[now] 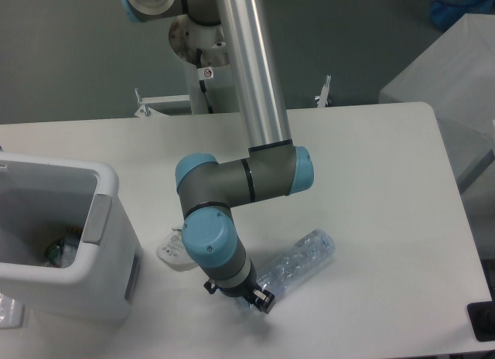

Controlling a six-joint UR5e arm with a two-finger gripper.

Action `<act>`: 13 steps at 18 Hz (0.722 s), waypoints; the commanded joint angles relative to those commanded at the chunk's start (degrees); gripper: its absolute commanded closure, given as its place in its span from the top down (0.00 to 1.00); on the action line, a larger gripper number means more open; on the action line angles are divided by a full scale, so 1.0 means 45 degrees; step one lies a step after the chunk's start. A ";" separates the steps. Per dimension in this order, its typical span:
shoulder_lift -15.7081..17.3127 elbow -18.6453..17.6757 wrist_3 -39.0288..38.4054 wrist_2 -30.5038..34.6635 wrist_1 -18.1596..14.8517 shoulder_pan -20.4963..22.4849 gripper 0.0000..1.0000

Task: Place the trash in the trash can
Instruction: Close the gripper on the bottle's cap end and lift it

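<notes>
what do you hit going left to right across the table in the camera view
trash can → wrapper → gripper at the near end of the bottle → bottle lying on its side

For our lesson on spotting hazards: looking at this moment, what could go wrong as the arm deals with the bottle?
1. The gripper meets the bottle at its end, so the round bottle may roll or slip away.
2. The wrapper lies right beside the wrist and might get pushed along.
</notes>
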 joint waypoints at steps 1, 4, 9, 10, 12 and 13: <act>0.0020 0.0019 0.0000 -0.0020 0.0000 0.0078 0.55; 0.0468 0.0058 -0.0058 -0.0447 0.0020 0.0526 0.55; 0.1171 0.1033 -0.1521 -0.4032 0.0020 0.1755 0.56; 0.1346 0.1132 -0.1794 -0.5107 0.0039 0.2029 0.56; 0.1679 0.1172 -0.2167 -0.6925 0.0097 0.2537 0.56; 0.1854 0.1172 -0.2168 -0.7533 0.0117 0.2694 0.56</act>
